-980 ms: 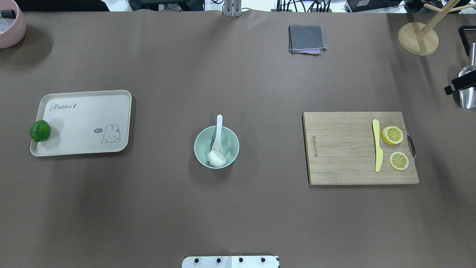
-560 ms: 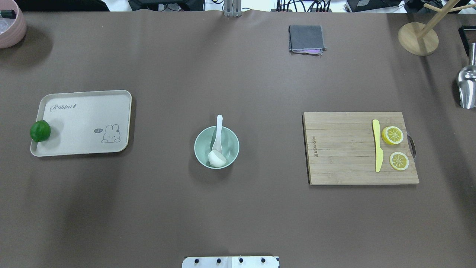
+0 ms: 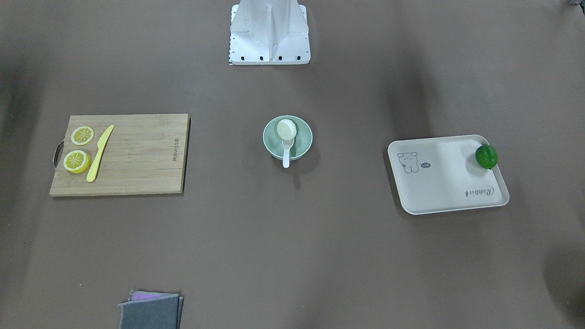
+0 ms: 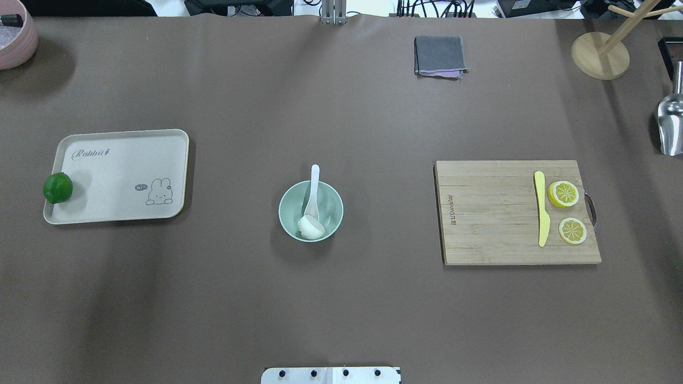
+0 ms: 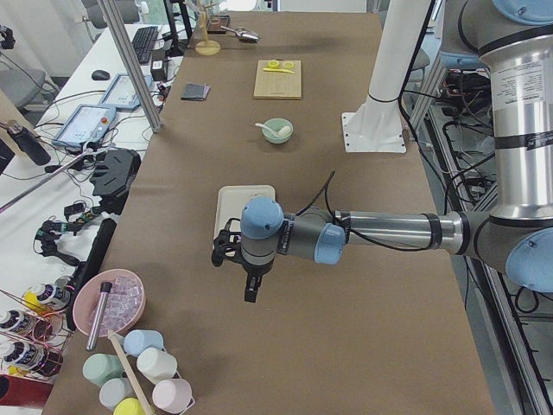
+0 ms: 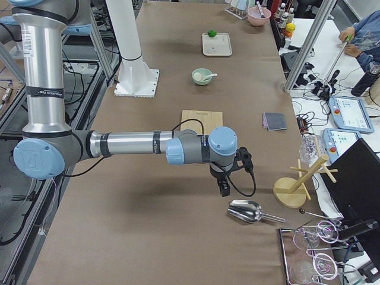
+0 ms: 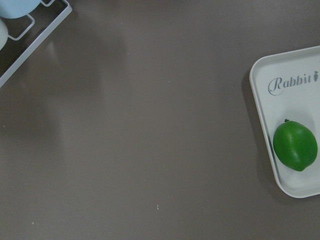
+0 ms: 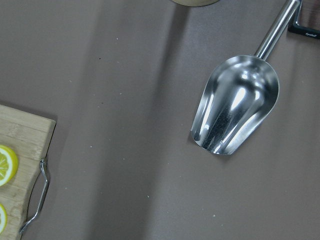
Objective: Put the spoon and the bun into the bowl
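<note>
Resting in the mint-green bowl (image 4: 332, 207), well apart from both sets of fingers, the white soup spoon (image 4: 313, 189) leans over the rim, with the steamed bun (image 4: 311, 228) touching its scoop. The left gripper (image 5: 251, 296) hangs near the lime (image 7: 295, 146), the right gripper (image 6: 224, 190) above a metal scoop (image 8: 235, 110); whether either is released or clenched cannot be told. The task looks complete, so any parking move should run outward, away from the bowl.
</note>
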